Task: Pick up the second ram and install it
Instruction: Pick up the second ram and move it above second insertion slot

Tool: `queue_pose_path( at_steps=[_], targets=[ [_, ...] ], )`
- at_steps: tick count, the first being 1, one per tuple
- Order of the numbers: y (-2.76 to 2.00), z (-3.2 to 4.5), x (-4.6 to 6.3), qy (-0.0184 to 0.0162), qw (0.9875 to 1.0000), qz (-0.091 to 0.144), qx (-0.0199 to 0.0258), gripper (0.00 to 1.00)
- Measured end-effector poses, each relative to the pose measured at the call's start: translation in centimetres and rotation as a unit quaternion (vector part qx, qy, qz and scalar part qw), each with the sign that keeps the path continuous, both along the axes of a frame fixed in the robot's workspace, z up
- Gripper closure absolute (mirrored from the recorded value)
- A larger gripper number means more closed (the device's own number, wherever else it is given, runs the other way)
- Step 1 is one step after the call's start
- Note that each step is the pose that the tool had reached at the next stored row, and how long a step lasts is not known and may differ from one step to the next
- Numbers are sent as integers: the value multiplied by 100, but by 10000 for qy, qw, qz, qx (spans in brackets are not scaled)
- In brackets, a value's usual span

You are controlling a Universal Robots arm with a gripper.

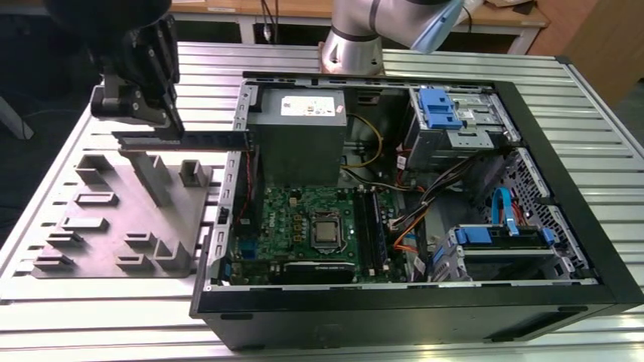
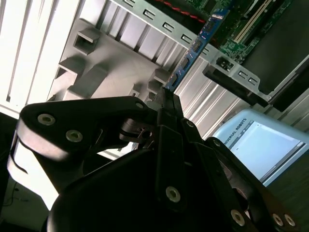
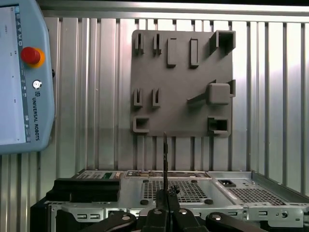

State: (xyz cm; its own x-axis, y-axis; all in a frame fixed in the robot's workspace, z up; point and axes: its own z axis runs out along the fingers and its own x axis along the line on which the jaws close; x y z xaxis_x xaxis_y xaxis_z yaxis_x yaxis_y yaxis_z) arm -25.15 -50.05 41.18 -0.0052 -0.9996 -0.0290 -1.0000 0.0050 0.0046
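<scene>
Above the grey fixture block (image 1: 131, 219) by the desk's edge on the exterior view's left, the fingers (image 1: 166, 121) pinch the second ram (image 1: 216, 140), level beside the open computer case (image 1: 563, 249); light, stiff, fragile, probably best gripped by its board edges.
</scene>
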Motion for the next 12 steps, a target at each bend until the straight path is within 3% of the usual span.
queue_pose_path(
  at_steps=[12],
  targets=[
    [0, -1, 251, 0, 10000, 0, 0, 92]
  ],
)
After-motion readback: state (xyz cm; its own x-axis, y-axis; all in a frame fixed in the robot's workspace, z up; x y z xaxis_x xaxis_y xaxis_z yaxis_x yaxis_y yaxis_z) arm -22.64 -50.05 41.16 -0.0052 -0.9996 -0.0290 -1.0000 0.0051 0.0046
